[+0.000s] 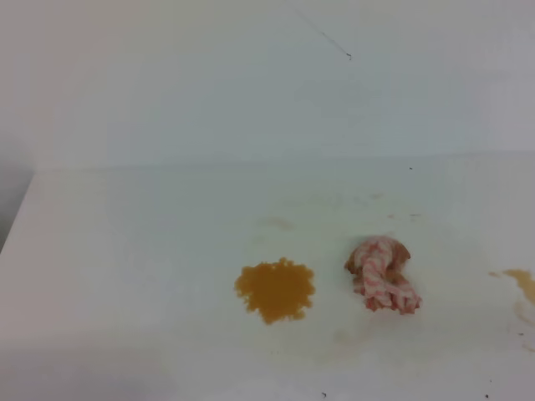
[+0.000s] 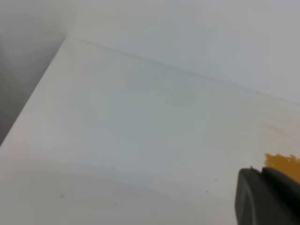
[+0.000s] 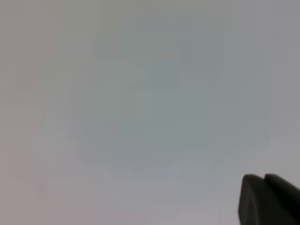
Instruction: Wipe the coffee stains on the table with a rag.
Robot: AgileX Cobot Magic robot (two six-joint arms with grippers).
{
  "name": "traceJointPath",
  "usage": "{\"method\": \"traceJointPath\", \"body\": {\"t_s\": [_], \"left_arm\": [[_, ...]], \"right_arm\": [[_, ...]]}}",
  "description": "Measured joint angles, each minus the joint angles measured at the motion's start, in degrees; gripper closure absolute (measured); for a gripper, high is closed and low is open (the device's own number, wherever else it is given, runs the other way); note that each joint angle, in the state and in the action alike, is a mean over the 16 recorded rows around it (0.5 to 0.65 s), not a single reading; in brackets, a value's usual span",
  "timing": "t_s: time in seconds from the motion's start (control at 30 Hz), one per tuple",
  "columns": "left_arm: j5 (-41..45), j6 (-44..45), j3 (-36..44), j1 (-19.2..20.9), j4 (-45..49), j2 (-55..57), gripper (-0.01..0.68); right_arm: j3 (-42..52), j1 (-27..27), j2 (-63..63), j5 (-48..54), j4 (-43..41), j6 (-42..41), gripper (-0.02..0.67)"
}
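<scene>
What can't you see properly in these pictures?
- Left gripper: left wrist view, cut off by the corner, so open or shut is unclear.
- Right gripper: right wrist view, only a dark corner; the rest is blank blur.
- Big coffee stain: left wrist view, mostly hidden behind the gripper.
- Second stain: high view, cut off by the right edge.

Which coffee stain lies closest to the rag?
The big round coffee stain, just left of the rag; the small edge stain sits farther right.

I see a smooth, matt white tabletop (image 1: pixel 125 251) with a soft striped cloth rag (image 1: pixel 382 274). At its nine o'clock, the big coffee stain looks wet and flat.
</scene>
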Motion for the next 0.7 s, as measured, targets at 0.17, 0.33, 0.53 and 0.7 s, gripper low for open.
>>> {"method": "traceJointPath", "body": {"t_s": [0.17,0.33,0.53,0.7], "left_arm": [[0.0,0.0,0.0,0.0,0.0,0.0,0.678],[0.0,0.0,0.0,0.0,0.0,0.0,0.678],[0.0,0.0,0.0,0.0,0.0,0.0,0.678],[0.0,0.0,0.0,0.0,0.0,0.0,0.678]], "right_arm": [[-0.3,0.0,0.0,-10.3,0.3,-0.9,0.651],[-2.9,0.0,0.0,-14.7,0.4,-0.9,0.651],[-9.5,0.0,0.0,-7.8,0.4,1.0,0.651],[-17.4,0.0,1.2,6.9,0.5,3.0,0.651]]}}
